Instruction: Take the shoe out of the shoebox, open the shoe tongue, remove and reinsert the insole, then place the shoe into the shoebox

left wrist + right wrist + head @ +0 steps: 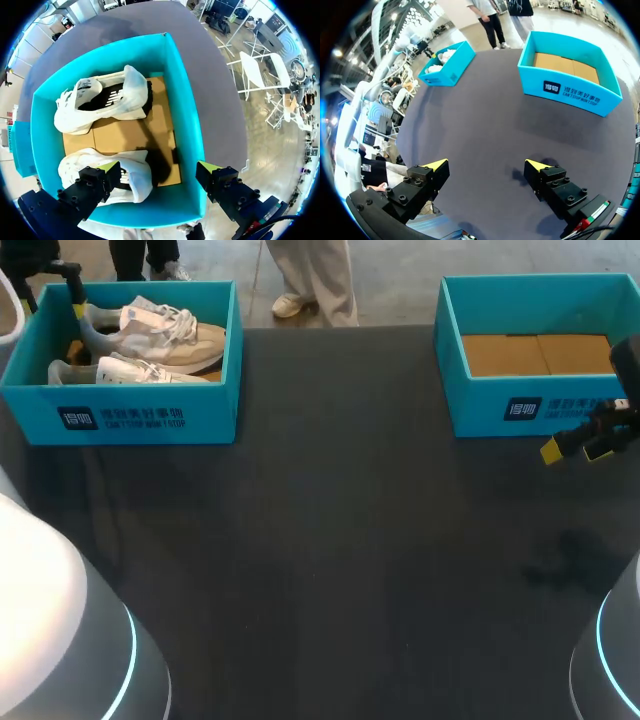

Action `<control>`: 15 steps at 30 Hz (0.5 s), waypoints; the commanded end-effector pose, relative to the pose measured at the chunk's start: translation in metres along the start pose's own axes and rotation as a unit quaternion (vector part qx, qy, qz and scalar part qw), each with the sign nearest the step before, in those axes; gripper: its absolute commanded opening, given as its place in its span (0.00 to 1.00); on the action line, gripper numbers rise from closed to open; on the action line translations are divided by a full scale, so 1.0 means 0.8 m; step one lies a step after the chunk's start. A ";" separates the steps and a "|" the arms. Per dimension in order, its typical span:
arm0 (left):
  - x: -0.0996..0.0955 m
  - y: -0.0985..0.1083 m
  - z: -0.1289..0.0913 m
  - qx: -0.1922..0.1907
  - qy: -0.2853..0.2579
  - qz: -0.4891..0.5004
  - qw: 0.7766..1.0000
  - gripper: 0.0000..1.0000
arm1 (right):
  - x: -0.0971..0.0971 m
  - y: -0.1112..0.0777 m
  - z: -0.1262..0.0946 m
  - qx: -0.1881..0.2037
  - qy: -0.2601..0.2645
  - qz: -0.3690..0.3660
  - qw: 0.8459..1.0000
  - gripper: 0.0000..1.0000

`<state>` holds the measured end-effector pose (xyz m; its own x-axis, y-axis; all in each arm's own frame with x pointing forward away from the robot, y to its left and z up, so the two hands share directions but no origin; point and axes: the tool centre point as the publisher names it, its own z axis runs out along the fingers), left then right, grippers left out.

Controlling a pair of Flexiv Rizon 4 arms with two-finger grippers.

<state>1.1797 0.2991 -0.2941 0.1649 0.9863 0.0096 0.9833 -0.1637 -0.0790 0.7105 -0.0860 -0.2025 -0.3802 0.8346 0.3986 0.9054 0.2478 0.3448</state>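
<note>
Matt dark table (340,540); smooth cardboard shoebox (120,418); 2 white cloth shoes (170,340).

A dark grey table (330,540) fills the scene, its matte top seemingly cloth-covered, under even light.

Within the shoebox (189,125), 2 shoes lie against opposite walls, one shoe (100,102) and the other shoe (135,181). A strip of bare cardboard (125,135) runs between them. 4 upright walls ring them, top open.
</note>
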 end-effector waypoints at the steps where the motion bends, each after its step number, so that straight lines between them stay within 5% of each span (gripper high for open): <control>1: -0.002 -0.005 0.000 -0.004 0.002 0.000 1.000 1.00 | 0.000 0.000 0.001 0.001 -0.001 0.001 1.000 1.00; 8: -0.002 -0.005 0.000 -0.004 0.002 0.000 1.000 1.00 | 0.000 0.000 0.001 0.001 -0.001 0.001 1.000 1.00; 15: -0.018 -0.049 0.002 -0.051 -0.008 0.010 0.999 1.00 | 0.000 0.000 0.001 0.001 -0.001 0.001 1.000 1.00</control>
<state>1.1731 0.2966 -0.2937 0.1787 0.9833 -0.0348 0.9814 -0.1807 -0.0653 0.7105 -0.0861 -0.2025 -0.3802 0.8346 0.3986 0.9054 0.2478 0.3448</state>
